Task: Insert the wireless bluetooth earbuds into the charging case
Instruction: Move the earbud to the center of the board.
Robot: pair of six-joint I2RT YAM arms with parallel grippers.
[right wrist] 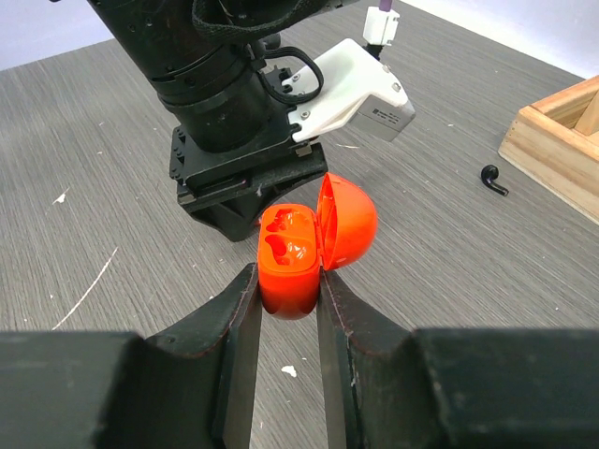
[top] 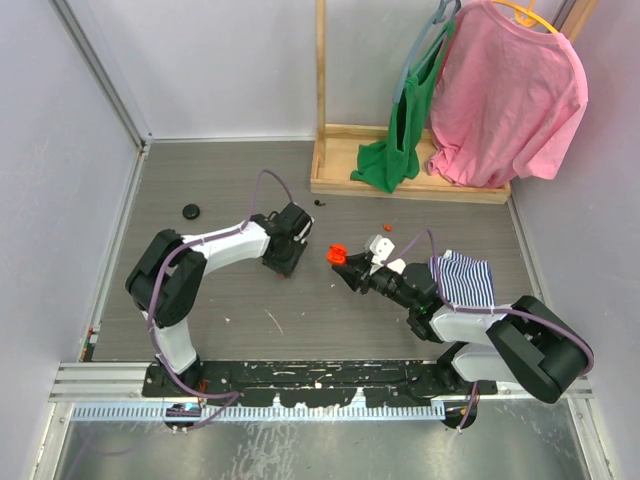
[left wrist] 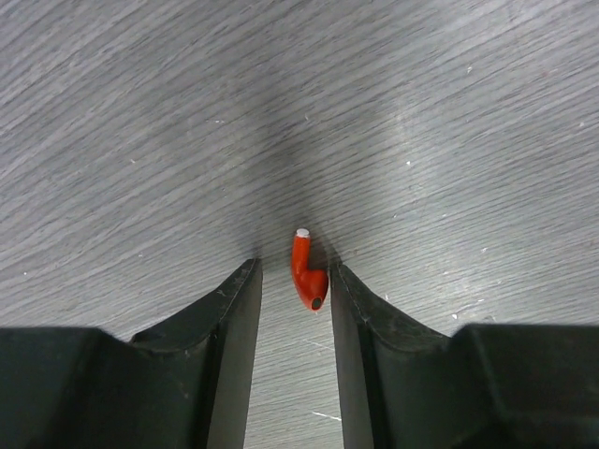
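Note:
A red earbud [left wrist: 307,276] lies on the grey table between the fingers of my left gripper [left wrist: 295,267]. It rests against the right finger, with a gap on its left side, and the jaws stand a little apart. My right gripper [right wrist: 286,273] is shut on the red charging case [right wrist: 290,248], held well above the table with its lid [right wrist: 348,220] flipped open and both sockets showing empty. In the top view the case [top: 337,255] hangs a short way right of my left gripper [top: 285,265]. Another red earbud [top: 388,227] and a black earbud [right wrist: 491,178] lie farther back.
A black round disc [top: 190,211] sits at the back left. The wooden rack base [top: 400,180] stands at the back with a green cloth [top: 400,150] and a pink shirt [top: 510,90] hanging over it. A striped cloth [top: 465,278] lies by my right arm.

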